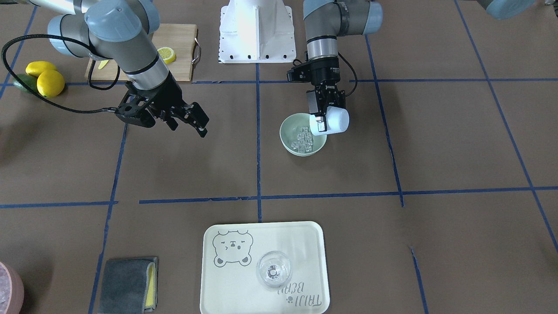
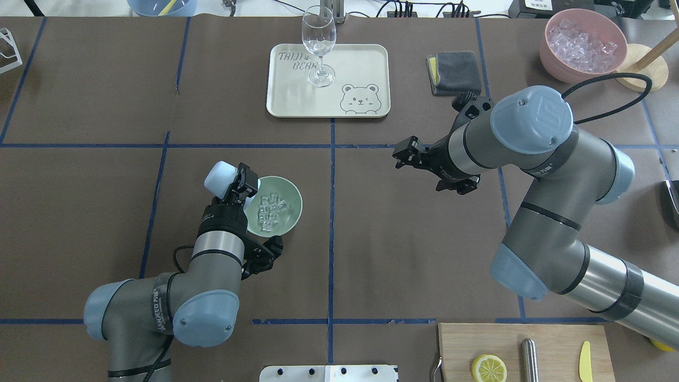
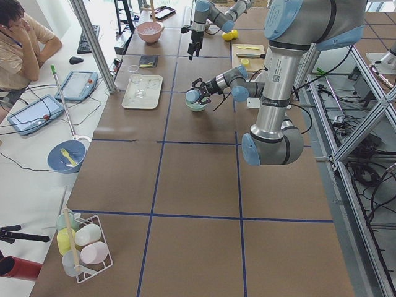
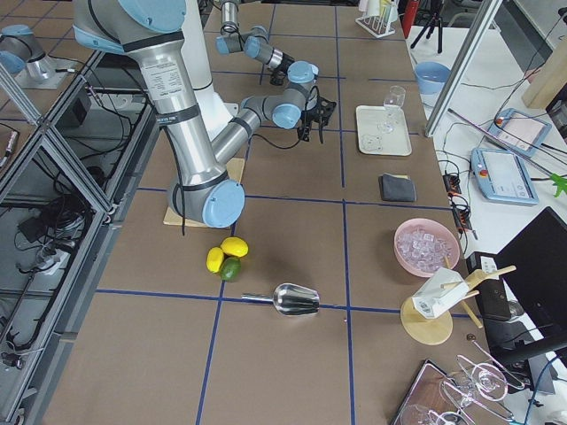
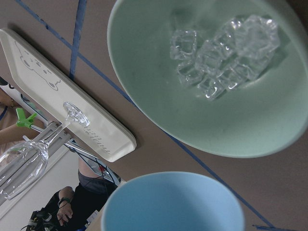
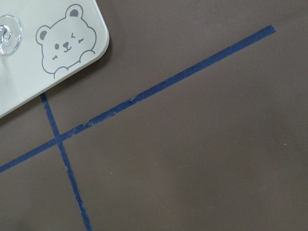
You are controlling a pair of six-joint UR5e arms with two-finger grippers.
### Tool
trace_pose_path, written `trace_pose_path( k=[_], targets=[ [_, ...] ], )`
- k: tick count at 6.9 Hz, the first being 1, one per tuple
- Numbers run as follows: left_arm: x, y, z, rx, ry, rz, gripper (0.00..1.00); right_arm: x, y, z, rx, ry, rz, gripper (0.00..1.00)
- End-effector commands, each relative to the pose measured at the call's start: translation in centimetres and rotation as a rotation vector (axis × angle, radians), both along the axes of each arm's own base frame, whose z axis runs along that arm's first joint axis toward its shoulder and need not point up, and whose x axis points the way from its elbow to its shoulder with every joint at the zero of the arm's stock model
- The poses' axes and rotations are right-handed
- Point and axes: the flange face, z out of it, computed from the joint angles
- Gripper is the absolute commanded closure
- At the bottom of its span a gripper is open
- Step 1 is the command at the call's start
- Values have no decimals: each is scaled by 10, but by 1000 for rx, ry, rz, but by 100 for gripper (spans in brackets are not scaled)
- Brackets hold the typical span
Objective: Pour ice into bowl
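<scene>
The mint-green bowl (image 2: 290, 218) stands left of the table's middle and holds a pile of clear ice cubes (image 2: 270, 211). My left gripper (image 2: 245, 187) is shut on a pale blue cup (image 2: 220, 178), held on its side with its mouth at the bowl's rim. In the front view, the cup (image 1: 338, 120) lies over the bowl's (image 1: 288, 136) edge, with the ice (image 1: 304, 140) inside. In the left wrist view, the cup's mouth (image 5: 173, 202) shows no ice, and the cubes (image 5: 221, 57) lie in the bowl (image 5: 159, 120). My right gripper (image 2: 403, 156) is open and empty above bare table.
A cream tray (image 2: 297, 101) with a wine glass (image 2: 318, 48) sits at the far middle, with a grey cloth (image 2: 453, 71) and a pink container of ice (image 2: 583, 45) to its right. A cutting board (image 2: 551, 339) with a lemon slice lies near the robot base.
</scene>
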Motion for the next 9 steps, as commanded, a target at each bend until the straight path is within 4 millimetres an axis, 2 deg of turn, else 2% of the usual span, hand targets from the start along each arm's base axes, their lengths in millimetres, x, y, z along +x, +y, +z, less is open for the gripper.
trace_pose_path(
  k=[1,2,3,4,5,6,7,8,9],
  targets=[
    [-1,2,22,-190,311,-105,100,3,-4,1,2,3,12,0],
    [-24,7,34,-281,527,-217,100,5,-5,-1,3,1,17,0],
    [-44,14,61,-382,684,-322,100,5,-6,0,4,2,18,0],
    [-58,18,75,-482,961,-501,100,4,-6,-3,7,-1,20,0],
    [-57,18,81,-572,1231,-670,100,4,-6,-4,8,-2,20,0],
    [-64,15,74,-629,1450,-781,100,4,-6,-5,9,-3,20,0],
    [-67,11,70,-658,1581,-850,100,4,-6,-4,9,-1,22,0],
    [-79,7,76,-685,1720,-919,100,4,-7,-4,10,-1,23,0],
    [-98,8,97,-655,1752,-922,100,4,-7,-4,11,0,23,0]
  ],
)
